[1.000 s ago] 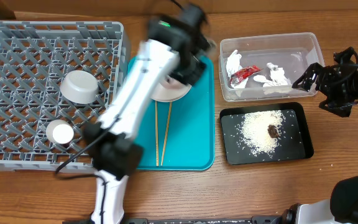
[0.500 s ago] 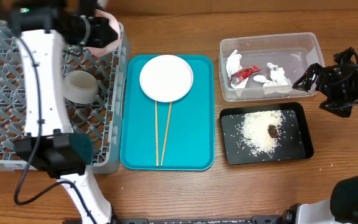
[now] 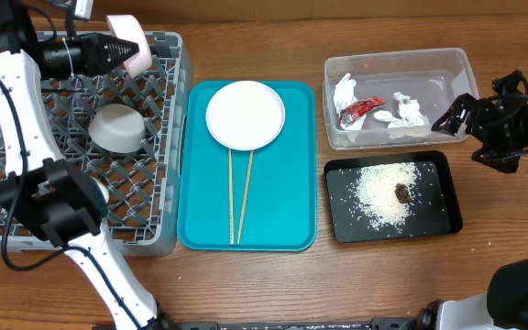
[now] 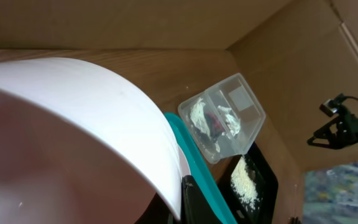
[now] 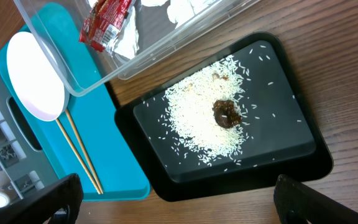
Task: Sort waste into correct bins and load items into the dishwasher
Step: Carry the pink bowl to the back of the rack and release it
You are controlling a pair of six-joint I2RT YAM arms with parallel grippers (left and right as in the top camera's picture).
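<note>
The left gripper [image 3: 113, 48], fingers pinched on the small pink dish [image 3: 134, 50], now holds the dish on edge over the far row of the dish rack [image 3: 168, 110]. One second ago this arm was over the teal tray [image 3: 282, 202] by the round white plate [image 3: 245, 115]. Treat the dish as ready to seat between pegs. The plate and two chopsticks [image 3: 236, 197] are unmoved. The right gripper [image 3: 456, 112], fingers spread wide, has stayed at the right end of the clear tub [image 3: 447, 64].
</note>
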